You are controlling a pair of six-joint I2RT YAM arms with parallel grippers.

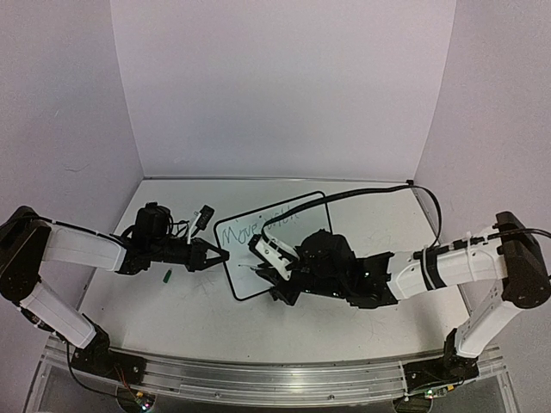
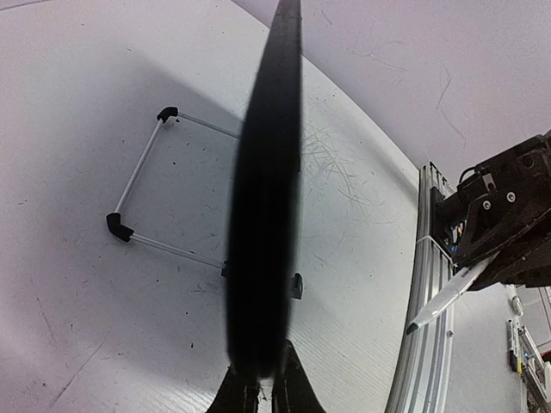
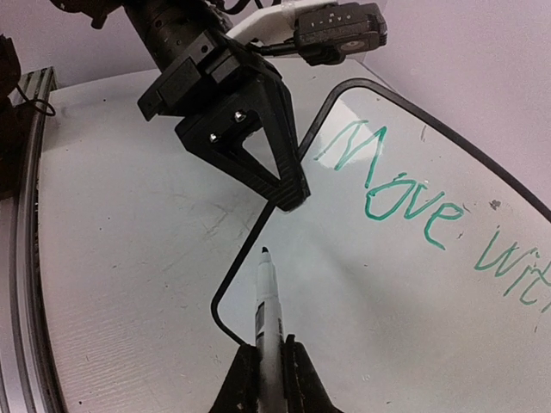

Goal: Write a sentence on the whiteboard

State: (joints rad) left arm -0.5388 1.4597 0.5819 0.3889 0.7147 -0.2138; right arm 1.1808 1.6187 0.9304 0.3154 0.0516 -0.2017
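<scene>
The whiteboard [image 1: 297, 225] stands tilted in the middle of the table. Green writing on it reads "Move with" [image 3: 413, 202]. My left gripper [image 1: 222, 255] is shut on the board's left edge. In the left wrist view that edge is a blurred black band [image 2: 263, 215] running up from the gripper [image 2: 265, 383]. My right gripper [image 1: 258, 269] is shut on a white marker [image 3: 269, 310]. The marker's dark tip points at the board's left edge, just inside the frame. I cannot tell whether the tip touches the board. The marker also shows in the left wrist view [image 2: 448, 297].
A small green marker cap [image 1: 168, 276] lies on the table left of the board, under the left arm. The board's wire stand with black feet [image 2: 138, 185] rests on the tabletop. A black cable [image 1: 370, 194] runs in front of the board. A metal rail [image 1: 258, 379] lines the near edge.
</scene>
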